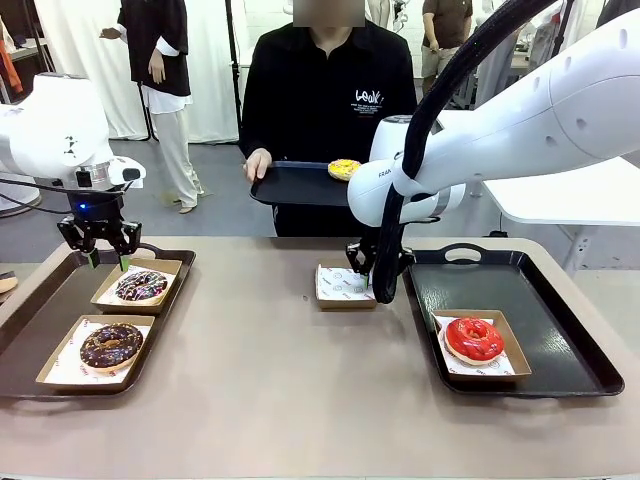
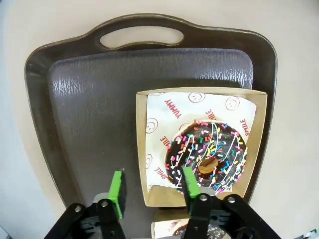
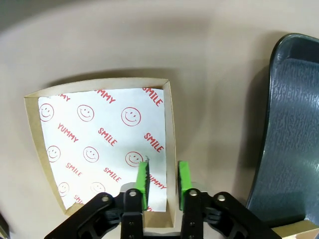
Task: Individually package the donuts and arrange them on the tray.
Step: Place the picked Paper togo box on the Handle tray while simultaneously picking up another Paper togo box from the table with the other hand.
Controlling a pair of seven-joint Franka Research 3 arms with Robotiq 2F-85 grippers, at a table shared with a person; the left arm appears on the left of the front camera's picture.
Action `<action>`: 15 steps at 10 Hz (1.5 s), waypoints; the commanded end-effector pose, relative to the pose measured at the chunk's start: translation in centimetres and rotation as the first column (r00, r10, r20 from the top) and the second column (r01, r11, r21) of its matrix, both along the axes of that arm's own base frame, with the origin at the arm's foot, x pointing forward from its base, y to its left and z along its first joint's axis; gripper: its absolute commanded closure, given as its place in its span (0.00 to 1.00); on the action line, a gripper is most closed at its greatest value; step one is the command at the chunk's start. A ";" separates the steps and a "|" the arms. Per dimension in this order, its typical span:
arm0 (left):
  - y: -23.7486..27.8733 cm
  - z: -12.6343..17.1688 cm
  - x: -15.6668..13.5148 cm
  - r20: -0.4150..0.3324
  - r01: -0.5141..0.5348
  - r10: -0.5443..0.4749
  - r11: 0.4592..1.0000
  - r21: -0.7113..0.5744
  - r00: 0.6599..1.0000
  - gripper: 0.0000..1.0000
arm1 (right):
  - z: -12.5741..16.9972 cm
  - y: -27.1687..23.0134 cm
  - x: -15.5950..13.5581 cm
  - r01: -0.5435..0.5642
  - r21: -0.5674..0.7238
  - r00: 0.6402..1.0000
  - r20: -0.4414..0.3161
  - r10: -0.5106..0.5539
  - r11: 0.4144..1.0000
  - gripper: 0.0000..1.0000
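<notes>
My left gripper (image 1: 100, 246) hangs open above the far end of the left tray (image 1: 30, 330); its fingers (image 2: 118, 188) stand wide beside the dark sprinkled donut (image 2: 208, 157) in a paper-lined box (image 1: 141, 286). A chocolate-glazed donut (image 1: 110, 344) lies boxed nearer me. My right gripper (image 3: 163, 181) is down at an empty lined box (image 3: 99, 144), its narrowly parted jaws astride the box's right wall, with a gap visible. The red donut (image 1: 473, 338) sits boxed on the right tray (image 1: 560, 330). A yellow donut (image 1: 344, 168) lies on a tray (image 1: 295, 185) held by the person.
The empty box (image 1: 343, 285) stands on the beige table (image 1: 270, 400) just left of the right tray's rim. The person stands at the far edge, one hand (image 1: 257, 163) on the held tray. My right arm (image 1: 520, 120) spans the upper right.
</notes>
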State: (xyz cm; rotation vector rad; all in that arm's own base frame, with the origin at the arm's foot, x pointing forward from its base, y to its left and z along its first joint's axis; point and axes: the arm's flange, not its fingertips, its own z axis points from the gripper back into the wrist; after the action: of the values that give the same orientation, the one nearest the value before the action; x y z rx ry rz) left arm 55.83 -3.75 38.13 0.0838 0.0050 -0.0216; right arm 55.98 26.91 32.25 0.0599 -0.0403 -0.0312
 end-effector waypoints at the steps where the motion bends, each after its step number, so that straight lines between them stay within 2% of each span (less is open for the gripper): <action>1: 0.0 0.3 0.0 0.004 0.010 -0.010 1.000 0.009 1.000 0.04 | -0.4 -0.2 -0.4 0.009 -0.036 1.000 0.021 -0.008 0.999 1.00; 2: 0.1 0.3 -0.1 0.007 0.013 -0.013 1.000 0.007 1.000 0.00 | -0.4 -0.1 -0.4 0.009 -0.038 1.000 0.021 -0.008 0.999 1.00; 6: 0.5 1.0 -0.5 0.014 0.024 -0.023 0.999 -0.024 1.000 0.00 | 0.0 0.0 -0.5 0.006 -0.039 1.000 0.020 -0.005 0.999 1.00; 8: 1.2 2.5 -1.9 0.022 0.060 -0.058 0.991 -0.121 0.998 0.00 | 0.9 0.1 -1.0 0.017 -0.035 1.000 0.003 -0.017 0.999 1.00; 9: 2.3 4.1 -3.6 0.043 0.096 -0.088 0.969 -0.228 0.995 0.00 | 2.0 0.1 -1.4 0.010 -0.044 1.000 -0.003 -0.010 0.999 1.00; 12: 8.4 8.8 -9.5 0.156 0.104 -0.031 0.867 -0.487 0.987 0.00 | 6.7 -0.6 -2.5 0.018 -0.040 1.000 -0.020 -0.018 0.999 1.00; 14: 13.5 10.2 -13.6 0.200 0.063 0.083 0.773 -0.632 0.976 0.00 | 11.9 -1.4 -2.6 0.062 -0.025 0.998 0.013 -0.061 0.998 1.00; 15: 16.3 10.3 -14.9 0.178 0.026 0.141 0.710 -0.704 0.974 0.00 | 14.6 -1.7 -2.5 0.077 -0.003 0.997 0.019 -0.077 0.997 1.00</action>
State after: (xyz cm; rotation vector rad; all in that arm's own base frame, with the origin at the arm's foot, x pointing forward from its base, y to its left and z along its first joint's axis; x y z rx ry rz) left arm 41.86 10.65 49.25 -0.6059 -0.2205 0.0214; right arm 53.38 25.23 45.21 0.0375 -0.0637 -0.0612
